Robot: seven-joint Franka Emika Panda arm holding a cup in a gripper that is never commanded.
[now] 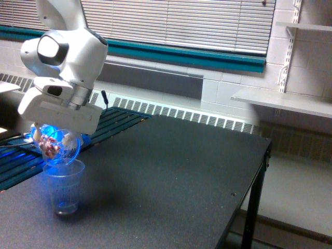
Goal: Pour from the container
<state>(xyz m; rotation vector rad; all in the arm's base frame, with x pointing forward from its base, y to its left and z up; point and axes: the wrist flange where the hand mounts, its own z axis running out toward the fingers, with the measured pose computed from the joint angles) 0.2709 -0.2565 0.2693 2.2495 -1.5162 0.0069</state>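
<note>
On the dark tabletop [171,171] I see the ribbed cup [64,187] standing directly under my hand [54,136], which grasps the container [56,146], tipped, its rim just above the cup's mouth.

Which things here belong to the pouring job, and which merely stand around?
Job: gripper; tilted container with reddish contents; ribbed cup beneath it.
Around: dark table; wall shelf; window blinds; radiator grille.
</note>
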